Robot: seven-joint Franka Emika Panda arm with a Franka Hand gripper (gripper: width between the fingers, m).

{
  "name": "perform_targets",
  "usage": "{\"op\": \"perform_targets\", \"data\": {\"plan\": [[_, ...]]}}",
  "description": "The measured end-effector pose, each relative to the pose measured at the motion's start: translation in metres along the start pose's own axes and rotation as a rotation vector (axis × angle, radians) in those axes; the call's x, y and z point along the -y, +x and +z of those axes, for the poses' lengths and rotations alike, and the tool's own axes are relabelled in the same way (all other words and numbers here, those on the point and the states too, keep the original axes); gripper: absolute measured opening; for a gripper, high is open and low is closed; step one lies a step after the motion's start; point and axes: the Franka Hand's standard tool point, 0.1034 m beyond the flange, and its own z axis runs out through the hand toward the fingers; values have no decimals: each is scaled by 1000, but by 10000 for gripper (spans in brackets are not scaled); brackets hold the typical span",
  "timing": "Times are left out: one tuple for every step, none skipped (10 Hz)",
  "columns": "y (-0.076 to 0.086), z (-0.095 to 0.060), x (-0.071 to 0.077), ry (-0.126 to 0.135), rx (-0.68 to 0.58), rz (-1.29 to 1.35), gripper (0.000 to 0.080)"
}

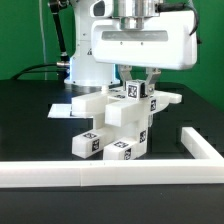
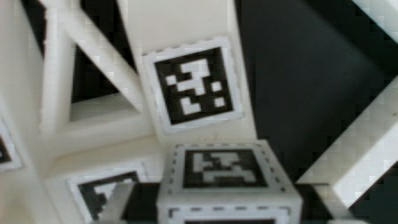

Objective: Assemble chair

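Hovering tool (image 1: 138, 82) | gripping tagged block | chair (image 1: 118, 122): white blocky, tagged parts

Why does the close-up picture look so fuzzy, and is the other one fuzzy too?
Wrist view: the camera sits very near the chair parts, so tag edges smear. Exterior view: sharper, with the white gripper housing glaring against the green backdrop.

Worktop (image 1: 30, 125) is black, matte. White chair assembly (image 1: 115, 125) sits on it mid-frame, tagged blocks at its near end touching the surface. Flat white marker board (image 1: 62, 110) lies behind it toward the exterior view's left. Long white border rail (image 1: 110, 176) runs along the near edge, turning back at the exterior view's right.
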Motion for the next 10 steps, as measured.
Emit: {"op": "perform_targets", "data": {"plan": [[0,0,0,2,5,149,284],[-1,0,1,2,6,218,284],[-2,0,1,2,8,275,284],[-3,1,1,3,8,369,284],[-3,1,2,4,8,413,284],[-3,1,2,4,8,420,284],[-3,1,2,2,9,396,375],[-3,1,1,1,10,339,511],[-4,1,1,1,9,334,511],[-5,1,2,0,8,286,624]]}}
